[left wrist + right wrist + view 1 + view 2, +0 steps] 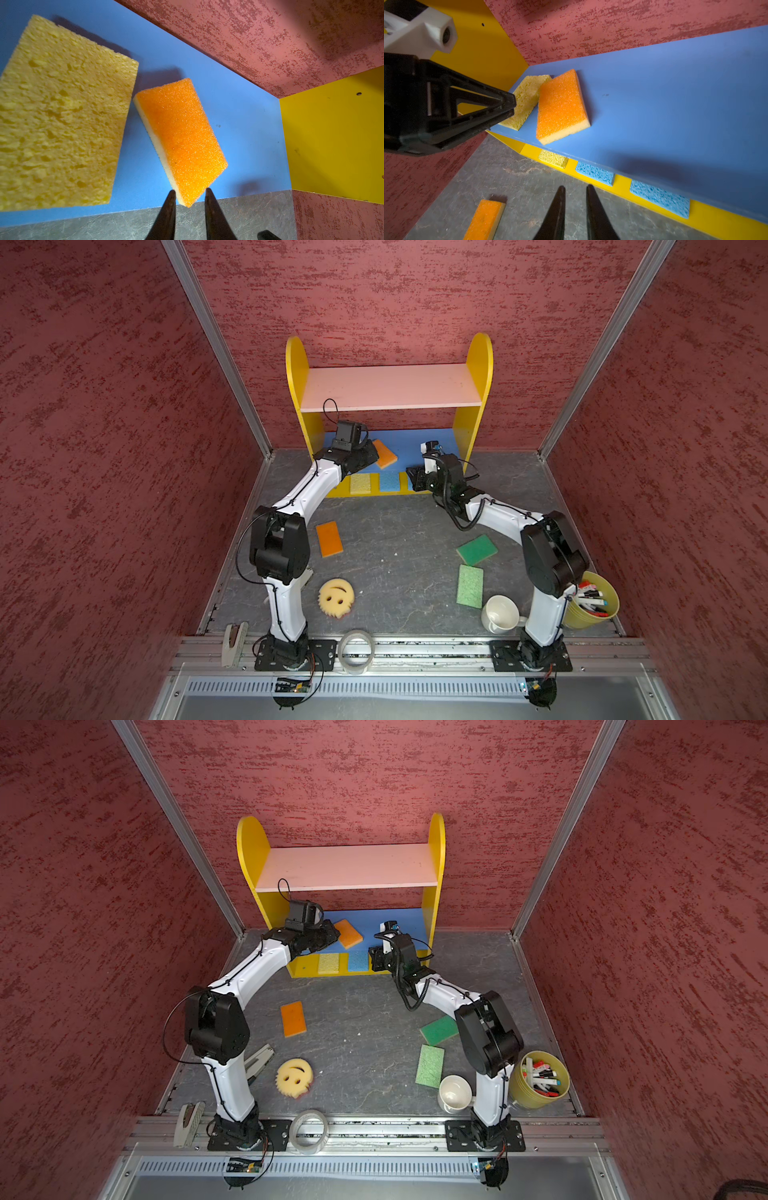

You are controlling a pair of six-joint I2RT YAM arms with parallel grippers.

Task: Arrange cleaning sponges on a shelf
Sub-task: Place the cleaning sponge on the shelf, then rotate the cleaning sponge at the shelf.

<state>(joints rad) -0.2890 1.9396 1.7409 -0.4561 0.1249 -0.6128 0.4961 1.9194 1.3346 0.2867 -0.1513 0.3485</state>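
Placement on the blue board [654,93] of the shelf [296,377] looked done: an orange sponge [560,106] lay flat and free there, beside a yellow sponge [525,99], and the left gripper [513,106] hung just off its near corner, jaws drawn almost shut on nothing. The right gripper [576,187] hovered over the table [395,522] before the shelf's right end, its fingers likewise only a slit apart and empty.

The next pick would likely turn on the loose orange sponge [329,538] — it lay on the table on the left arm's side, behind the left gripper and toward that arm's base, just beside its elbow and well apart from the right gripper. Its long axis ran roughly from shelf to robot, leaning a little, so the left gripper would probably have to draw back, point down and close across the short width. The smiley sponge [336,597] sat nearer the base on that same side. A dark green sponge [477,549] and a pale green sponge [470,586] lay by the right arm's elbow — by nearness, those 2 fell to the right arm.
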